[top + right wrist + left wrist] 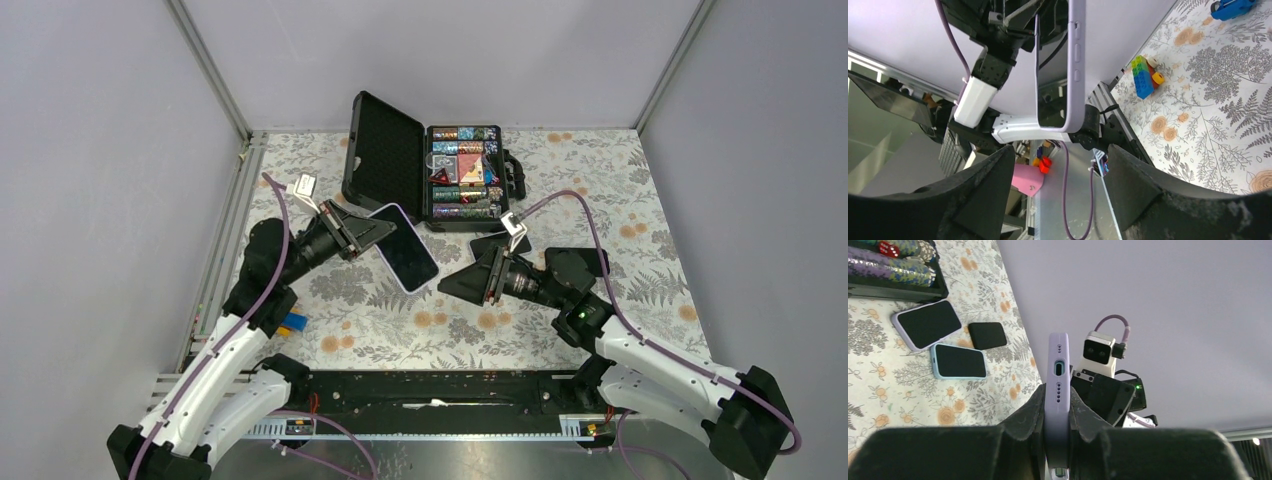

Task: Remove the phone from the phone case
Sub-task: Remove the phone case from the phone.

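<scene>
Top view first: left fingers [355, 232] are clamped on the far-left end of the phone [405, 250], holding it clear of the tabletop [640, 200]. Its long axis slants from far-left to near-right. Right fingers [470, 278] are spread wide with nothing between them, pointing left just beside the phone's free near-right end. That makes the right arm the one placed to work on it.

Left wrist view: the lilac phone case [1058, 395] is seen edge-on, pinched from both sides, with its charging port facing the camera. The right arm's wrist camera [1099, 352] sits just beyond the phone's free end. Two spare phones lie on the tabletop off to the left in this view.

Right wrist view: the case's side, buttons showing, hangs ahead of the parted fingers with its length running up the picture, across in front of them. Its nearest corner lines up with the gap, but I see no contact. My read is that the phone is fully seated, so a push or peel at this end comes next.
</scene>
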Robot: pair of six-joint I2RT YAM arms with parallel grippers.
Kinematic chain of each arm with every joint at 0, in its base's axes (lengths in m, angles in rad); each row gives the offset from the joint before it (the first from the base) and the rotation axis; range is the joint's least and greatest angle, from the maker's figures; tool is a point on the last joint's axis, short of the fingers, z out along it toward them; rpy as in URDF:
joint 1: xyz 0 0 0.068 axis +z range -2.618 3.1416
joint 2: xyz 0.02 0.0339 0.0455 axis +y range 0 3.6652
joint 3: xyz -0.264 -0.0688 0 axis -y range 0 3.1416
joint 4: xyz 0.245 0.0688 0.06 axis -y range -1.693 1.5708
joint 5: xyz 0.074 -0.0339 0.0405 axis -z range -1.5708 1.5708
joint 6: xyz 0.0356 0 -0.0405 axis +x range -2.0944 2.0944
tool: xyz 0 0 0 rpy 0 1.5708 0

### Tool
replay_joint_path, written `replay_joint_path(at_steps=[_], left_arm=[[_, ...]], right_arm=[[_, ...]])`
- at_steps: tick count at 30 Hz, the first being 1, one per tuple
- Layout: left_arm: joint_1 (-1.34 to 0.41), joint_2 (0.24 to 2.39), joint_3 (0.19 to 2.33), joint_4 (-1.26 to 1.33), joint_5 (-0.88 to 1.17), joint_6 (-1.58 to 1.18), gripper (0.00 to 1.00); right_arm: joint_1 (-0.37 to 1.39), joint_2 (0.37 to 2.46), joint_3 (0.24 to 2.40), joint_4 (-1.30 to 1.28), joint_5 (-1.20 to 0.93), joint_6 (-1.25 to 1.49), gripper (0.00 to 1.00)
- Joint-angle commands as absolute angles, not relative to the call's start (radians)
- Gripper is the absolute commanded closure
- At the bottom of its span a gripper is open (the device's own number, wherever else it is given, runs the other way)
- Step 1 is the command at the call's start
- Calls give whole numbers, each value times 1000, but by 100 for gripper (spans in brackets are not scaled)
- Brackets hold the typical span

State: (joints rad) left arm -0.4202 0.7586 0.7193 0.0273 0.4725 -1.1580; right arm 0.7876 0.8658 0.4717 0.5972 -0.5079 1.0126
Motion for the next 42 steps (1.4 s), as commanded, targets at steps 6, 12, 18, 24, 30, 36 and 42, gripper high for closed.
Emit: replay_joint_path(at_steps=[6, 12, 18, 24, 30, 36, 42], left_arm=[[-422, 691, 766, 130, 448, -1236, 100], [-422, 708, 809, 114, 450, -1250, 100], [-422, 712, 792, 176, 436, -1297, 100], [-422, 715, 771, 250, 429, -1369, 100], [-422, 714, 751, 348, 397, -1454, 100], [-422, 732, 764, 379, 392, -1461, 100], [-422, 764, 778, 403, 431, -1428, 100]], right_arm=[[799, 886, 546, 770, -406, 1091, 35], [799, 945, 586, 811, -415, 1138, 32], [800, 974, 574, 927, -403, 1219, 45], [799, 979, 568, 966, -366, 1302, 52], [799, 987, 595, 942, -332, 1352, 63], [799, 1016, 616, 970, -313, 1393, 66], [799, 1058, 644, 985, -326, 1388, 62]])
